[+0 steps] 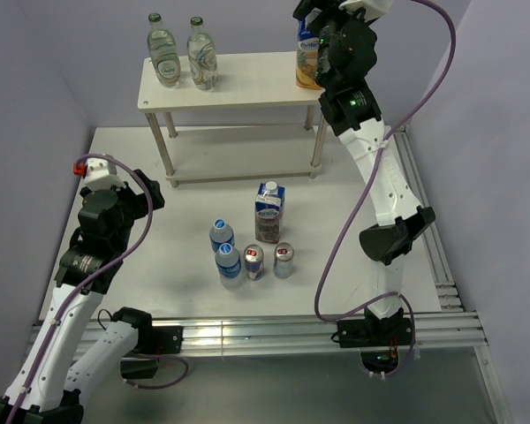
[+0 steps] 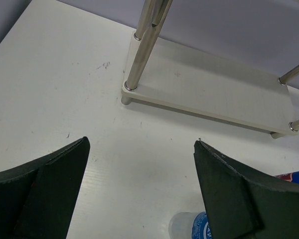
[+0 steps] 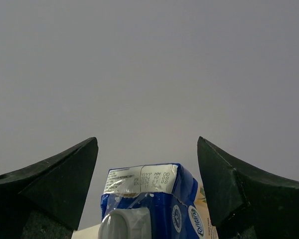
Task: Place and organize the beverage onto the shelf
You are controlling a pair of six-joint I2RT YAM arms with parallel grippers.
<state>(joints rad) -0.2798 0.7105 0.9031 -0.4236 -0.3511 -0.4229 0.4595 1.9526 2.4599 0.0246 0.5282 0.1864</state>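
Observation:
The cream-white two-tier shelf stands at the back of the table. Two glass bottles stand on the left of its top board. An orange and blue juice carton stands at the top board's right end. My right gripper is open, its jaws apart on either side of the carton's top, not touching it. My left gripper is open and empty above the table at the left; its view shows the shelf's lower board and a bottle cap.
In the middle of the table stand a dark carton with a blue top, two small plastic bottles with blue caps and two small cans. An aluminium rail runs along the table's right and front edges.

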